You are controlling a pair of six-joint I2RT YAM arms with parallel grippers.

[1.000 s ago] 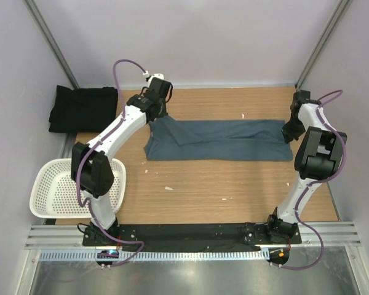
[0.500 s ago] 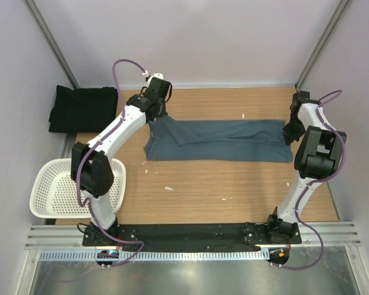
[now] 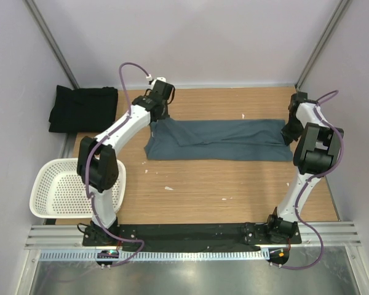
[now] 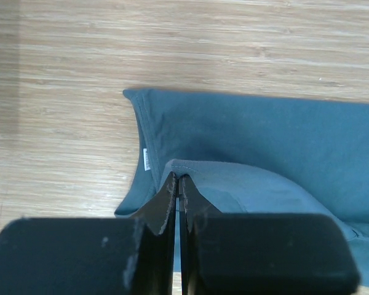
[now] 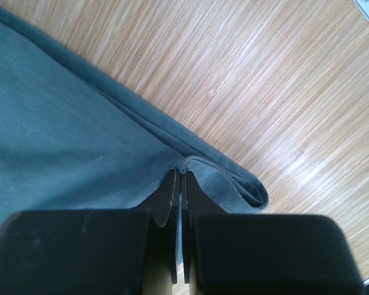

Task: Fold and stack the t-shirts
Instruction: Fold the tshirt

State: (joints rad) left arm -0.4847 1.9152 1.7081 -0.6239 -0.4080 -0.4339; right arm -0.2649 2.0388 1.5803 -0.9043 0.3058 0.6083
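My left pincer (image 4: 177,182) is pinched tight on a raised fold of the slate blue-grey t-shirt (image 3: 215,140), at its left end, just beside the small white neck label (image 4: 146,159). My right pincer (image 5: 179,176) is clamped on the doubled hem at the shirt's right end, w/ cloth bunched in its grip. The shirt lies as a long strip across the far half of the wooden desk (image 3: 221,184), spanning btwn both arms. The black t-shirt (image 3: 83,109) sits far left, partly past the desk's edge, prob. folded, though that's hard to tell from above. The white perforated basket (image 3: 49,203) is near-left, beside my left arm, overhanging the desk's left edge.
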